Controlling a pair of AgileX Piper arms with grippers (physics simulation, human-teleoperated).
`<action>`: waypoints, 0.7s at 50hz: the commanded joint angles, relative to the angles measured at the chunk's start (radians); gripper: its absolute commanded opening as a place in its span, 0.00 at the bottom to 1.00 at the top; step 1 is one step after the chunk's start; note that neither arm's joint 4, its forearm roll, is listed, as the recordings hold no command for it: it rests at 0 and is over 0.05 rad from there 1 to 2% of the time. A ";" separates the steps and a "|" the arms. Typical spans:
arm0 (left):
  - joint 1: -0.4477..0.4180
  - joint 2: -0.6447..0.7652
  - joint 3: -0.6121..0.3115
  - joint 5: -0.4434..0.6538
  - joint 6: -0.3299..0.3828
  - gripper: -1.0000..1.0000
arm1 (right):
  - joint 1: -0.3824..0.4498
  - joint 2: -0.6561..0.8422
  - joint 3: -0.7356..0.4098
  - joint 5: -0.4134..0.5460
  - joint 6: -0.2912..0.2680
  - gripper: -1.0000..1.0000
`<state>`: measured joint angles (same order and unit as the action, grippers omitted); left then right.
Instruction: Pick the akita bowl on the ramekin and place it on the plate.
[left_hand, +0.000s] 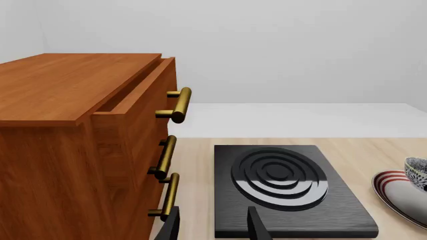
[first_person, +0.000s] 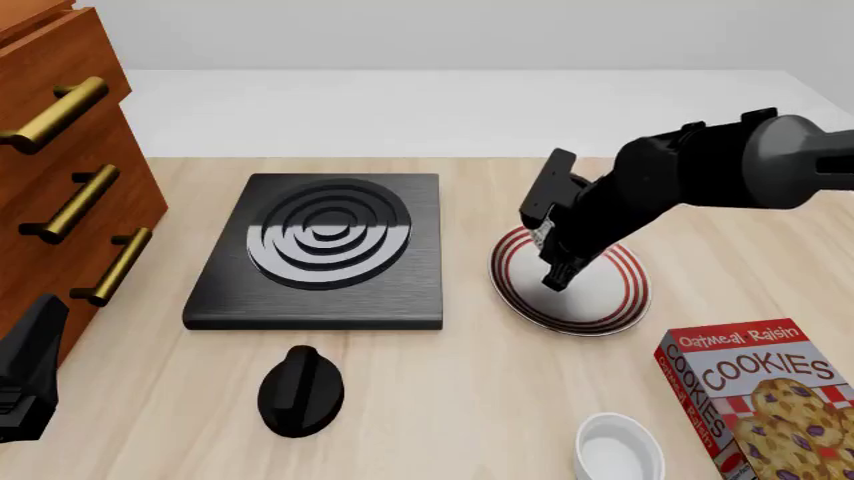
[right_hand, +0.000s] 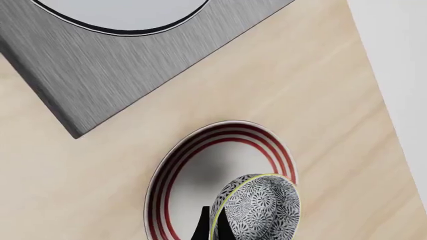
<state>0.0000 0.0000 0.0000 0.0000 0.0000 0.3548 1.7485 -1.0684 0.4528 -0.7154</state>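
The akita bowl (right_hand: 260, 210), black-and-white speckled, hangs tilted just over the plate (right_hand: 220, 142), a white plate with red rings. My right gripper (right_hand: 211, 227) is shut on the bowl's rim. In the front view the right gripper (first_person: 555, 272) points down over the plate (first_person: 621, 300), and the arm hides the bowl. The left wrist view catches the bowl (left_hand: 417, 172) and the plate (left_hand: 397, 192) at its edge. The white ramekin (first_person: 618, 450) stands bare near the table's front edge. My left gripper (left_hand: 213, 227) is open and holds nothing, low beside the cabinet.
A black stove burner slab (first_person: 320, 250) lies at the table's centre, with a black knob (first_person: 300, 390) in front of it. A wooden drawer cabinet (first_person: 67, 180) with brass handles fills the left side. A cookies box (first_person: 754, 395) lies at the front right, beside the ramekin.
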 joint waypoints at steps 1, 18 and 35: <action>0.000 0.000 0.000 0.000 0.000 1.00 | 0.007 0.007 -0.001 0.003 0.014 0.00; 0.000 0.000 0.000 0.000 0.000 1.00 | 0.003 0.033 0.012 -0.018 0.028 0.00; 0.000 0.000 0.000 0.000 0.000 1.00 | 0.000 0.039 0.024 -0.036 0.034 1.00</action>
<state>0.0000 0.0000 0.0000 0.0000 0.0000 0.3554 1.7848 -1.0504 0.4265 -0.6865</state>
